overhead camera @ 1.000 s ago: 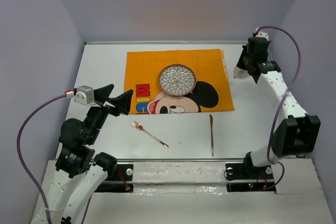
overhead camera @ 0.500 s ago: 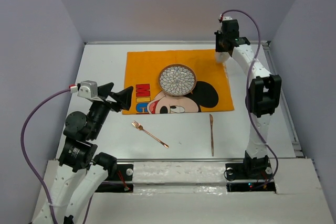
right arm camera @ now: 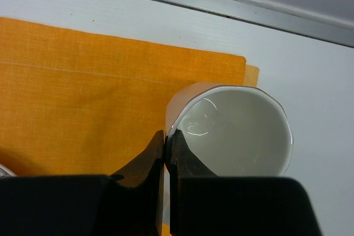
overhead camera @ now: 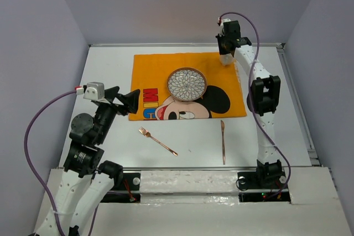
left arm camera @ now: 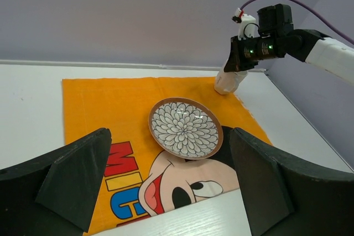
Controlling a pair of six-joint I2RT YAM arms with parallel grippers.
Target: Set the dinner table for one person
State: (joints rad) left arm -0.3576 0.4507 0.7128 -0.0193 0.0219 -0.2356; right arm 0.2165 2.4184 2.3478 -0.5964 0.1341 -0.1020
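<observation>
Right pincer [right arm camera: 166,147] swung leftward clamping white cup [right arm camera: 238,131], left pincer [left arm camera: 171,178] wide, dinner table [overhead camera: 110,70] long axis unclear

I see my right gripper [right arm camera: 166,139] pinching the left rim of a white cup [right arm camera: 238,131], one finger inside the wall and one outside. The cup stands upright, its mouth towards me. An orange placemat [right arm camera: 83,81] spreads left of the cup. White table [right arm camera: 315,81] lies to its right, with a grey rail [right arm camera: 221,1] beyond.

Fork [overhead camera: 159,142], knife [overhead camera: 223,142] (apparently flat) litter dinner table's [overhead camera: 243,142] front.
</observation>
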